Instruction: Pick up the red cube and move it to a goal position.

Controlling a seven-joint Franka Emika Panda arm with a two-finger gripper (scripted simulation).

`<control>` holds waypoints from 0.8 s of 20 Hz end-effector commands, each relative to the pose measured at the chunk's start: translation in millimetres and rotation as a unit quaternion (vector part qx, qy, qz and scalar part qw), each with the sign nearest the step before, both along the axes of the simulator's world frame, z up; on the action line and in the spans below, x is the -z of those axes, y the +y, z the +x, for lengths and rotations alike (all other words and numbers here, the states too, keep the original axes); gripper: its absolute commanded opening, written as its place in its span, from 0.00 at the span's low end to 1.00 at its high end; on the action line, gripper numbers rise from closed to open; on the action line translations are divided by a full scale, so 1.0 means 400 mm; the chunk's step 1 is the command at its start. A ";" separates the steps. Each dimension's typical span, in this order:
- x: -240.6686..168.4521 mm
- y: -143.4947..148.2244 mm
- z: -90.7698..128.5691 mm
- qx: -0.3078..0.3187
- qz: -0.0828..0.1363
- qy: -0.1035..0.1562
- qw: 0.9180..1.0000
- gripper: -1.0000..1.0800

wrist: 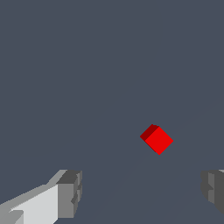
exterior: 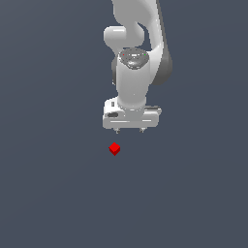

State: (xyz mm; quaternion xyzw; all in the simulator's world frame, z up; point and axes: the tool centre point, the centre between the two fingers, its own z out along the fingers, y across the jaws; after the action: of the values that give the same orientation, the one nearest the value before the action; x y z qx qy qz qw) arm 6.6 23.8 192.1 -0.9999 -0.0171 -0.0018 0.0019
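Glossy white rounded arm (exterior: 133, 72) with dark grey joint bands and grey-tipped jaws.

You see a flat, dark slate-blue backdrop (exterior: 43, 193) filling both views edge to edge, evenly lit, unmarked by seams or texture; wall and floor cannot be told apart.

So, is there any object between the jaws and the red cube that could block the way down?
Nothing visible stands in the way. The gripper hangs open above the red cube, which lies alone on the plain dark surface, a little toward the exterior view's left of the gripper. The wrist view shows only bare surface between the fingers and the cube.
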 end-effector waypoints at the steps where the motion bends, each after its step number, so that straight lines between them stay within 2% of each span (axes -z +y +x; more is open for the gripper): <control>1: 0.000 0.000 0.000 0.000 0.000 0.000 1.000 0.96; 8: 0.016 -0.006 -0.004 -0.015 0.000 0.000 1.000 0.96; 16: 0.075 -0.029 -0.016 -0.068 0.000 0.000 0.998 0.96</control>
State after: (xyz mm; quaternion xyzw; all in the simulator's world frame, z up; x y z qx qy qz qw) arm 1.6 14.6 167.7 -0.9973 -0.0729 -0.0018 0.0019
